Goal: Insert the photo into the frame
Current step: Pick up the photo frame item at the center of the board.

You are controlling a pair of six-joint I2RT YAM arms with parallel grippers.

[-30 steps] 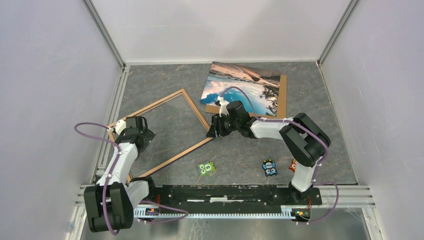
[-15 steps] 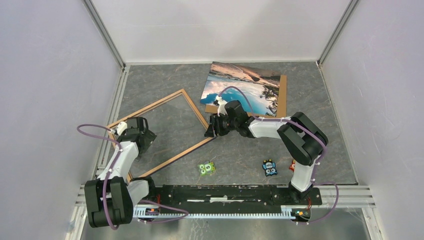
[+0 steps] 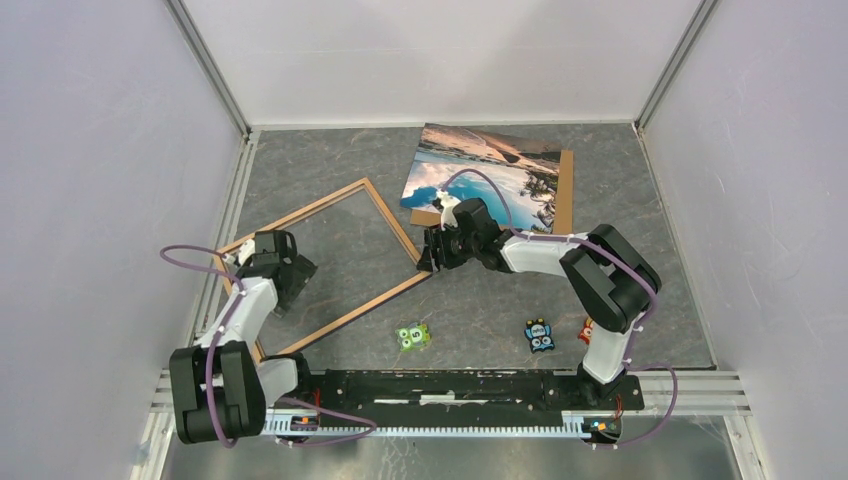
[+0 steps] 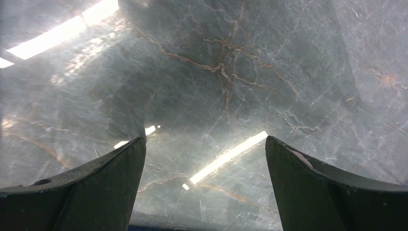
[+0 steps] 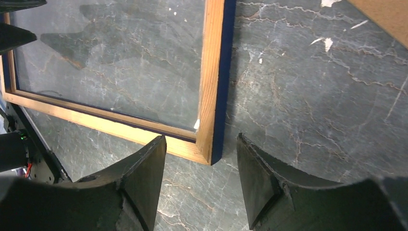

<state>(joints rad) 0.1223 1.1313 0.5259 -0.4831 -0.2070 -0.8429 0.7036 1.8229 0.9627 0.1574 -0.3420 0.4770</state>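
Note:
The frame (image 3: 393,223) lies flat on the table with its light wood back up and dark blue showing on its outer edge (image 5: 224,72). Its glass reflects the lights. My left gripper (image 3: 288,276) hovers over the glass at the frame's left end, with its fingers (image 4: 115,163) spread wide open and nothing between them (image 4: 204,139). My right gripper (image 3: 430,258) is open at the frame's right corner (image 5: 210,153). That corner sits just ahead of the gap between the fingertips (image 5: 201,137) and touches neither one. The photo (image 3: 490,172) lies face up at the back.
A brown cardboard backing board (image 3: 565,195) lies under the photo, and its corner shows in the right wrist view (image 5: 385,14). Three small toy figures sit near the front: green (image 3: 413,336), blue-black (image 3: 540,335) and red (image 3: 585,330). Walls close in on the left, back and right.
The right jaws have opened a little wider at the frame's corner. The left gripper has shifted slightly lower and to the right over the glass. The frame and photo have not moved.

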